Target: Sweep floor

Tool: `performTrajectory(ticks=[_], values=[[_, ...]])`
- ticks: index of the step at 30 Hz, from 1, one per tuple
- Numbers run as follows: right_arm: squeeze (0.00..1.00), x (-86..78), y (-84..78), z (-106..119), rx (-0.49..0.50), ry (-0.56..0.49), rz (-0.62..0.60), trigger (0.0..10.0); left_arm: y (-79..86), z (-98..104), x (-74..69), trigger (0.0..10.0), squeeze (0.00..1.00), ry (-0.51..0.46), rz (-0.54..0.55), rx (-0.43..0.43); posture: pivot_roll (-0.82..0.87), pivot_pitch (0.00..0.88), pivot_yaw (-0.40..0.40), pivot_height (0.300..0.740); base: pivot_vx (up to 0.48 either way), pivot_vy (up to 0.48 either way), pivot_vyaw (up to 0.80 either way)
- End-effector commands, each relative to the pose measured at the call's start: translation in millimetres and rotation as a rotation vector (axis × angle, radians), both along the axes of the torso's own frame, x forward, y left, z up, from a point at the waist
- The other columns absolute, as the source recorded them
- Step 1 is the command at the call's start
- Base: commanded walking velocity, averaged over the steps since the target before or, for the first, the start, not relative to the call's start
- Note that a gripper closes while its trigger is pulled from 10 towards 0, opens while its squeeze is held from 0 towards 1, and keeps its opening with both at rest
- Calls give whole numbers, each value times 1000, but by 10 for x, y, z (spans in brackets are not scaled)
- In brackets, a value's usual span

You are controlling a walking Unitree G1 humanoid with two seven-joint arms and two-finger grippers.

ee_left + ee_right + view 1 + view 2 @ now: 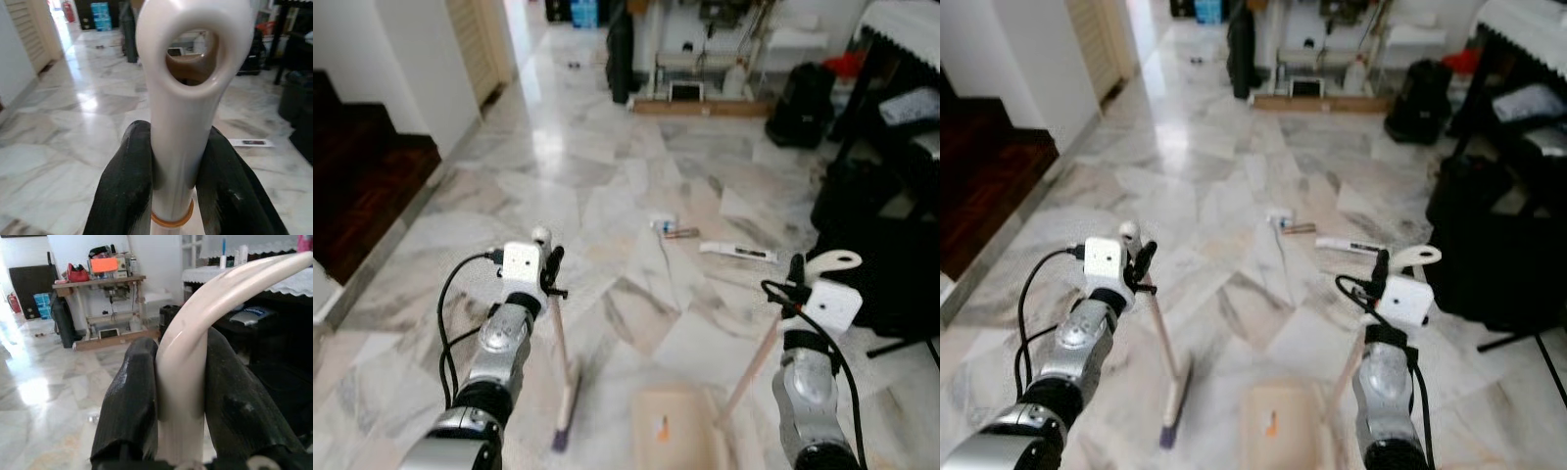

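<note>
Marble floor (636, 166), with litter lying toward its middle: a white flat packet (737, 252), a small tube and a small white piece. Near centre, the dustpan (674, 427) rests on the floor, its handle (195, 357) pinched by the right gripper (795, 277) at near right. Left of the dustpan, the broom (565, 377) stands with its head on the floor, its handle top (188, 98) clamped in the left gripper (551, 269).

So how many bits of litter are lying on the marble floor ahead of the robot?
3 that can be made out: a small white piece straight ahead, a small brown piece beside it, and a flat white strip just to their right. Smaller bits may be lost against the marble floor.
</note>
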State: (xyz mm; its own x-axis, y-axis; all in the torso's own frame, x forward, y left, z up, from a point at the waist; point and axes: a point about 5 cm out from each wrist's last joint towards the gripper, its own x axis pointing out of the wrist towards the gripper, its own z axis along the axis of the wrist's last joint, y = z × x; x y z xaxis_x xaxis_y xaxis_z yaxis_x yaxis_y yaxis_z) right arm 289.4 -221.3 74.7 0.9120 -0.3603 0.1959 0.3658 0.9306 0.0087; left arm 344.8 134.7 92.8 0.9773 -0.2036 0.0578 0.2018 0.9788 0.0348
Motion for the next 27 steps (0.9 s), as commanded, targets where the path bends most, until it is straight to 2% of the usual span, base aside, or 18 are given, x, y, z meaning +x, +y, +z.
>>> performTrajectory(ticks=[1, 27], values=[[0, 69, 74, 104, -9, -42, 26, 10000, 89, 119, 34, 10000, 0, -59, 21, 3, 55, 8, 7, 740, 266, 0, 0], [0, 64, 99, 85, -13, -37, 34, 10000, 171, 100, 18, 10000, 0, -55, 30, 24, 48, 0, 15, 740, 268, 0, 0]])
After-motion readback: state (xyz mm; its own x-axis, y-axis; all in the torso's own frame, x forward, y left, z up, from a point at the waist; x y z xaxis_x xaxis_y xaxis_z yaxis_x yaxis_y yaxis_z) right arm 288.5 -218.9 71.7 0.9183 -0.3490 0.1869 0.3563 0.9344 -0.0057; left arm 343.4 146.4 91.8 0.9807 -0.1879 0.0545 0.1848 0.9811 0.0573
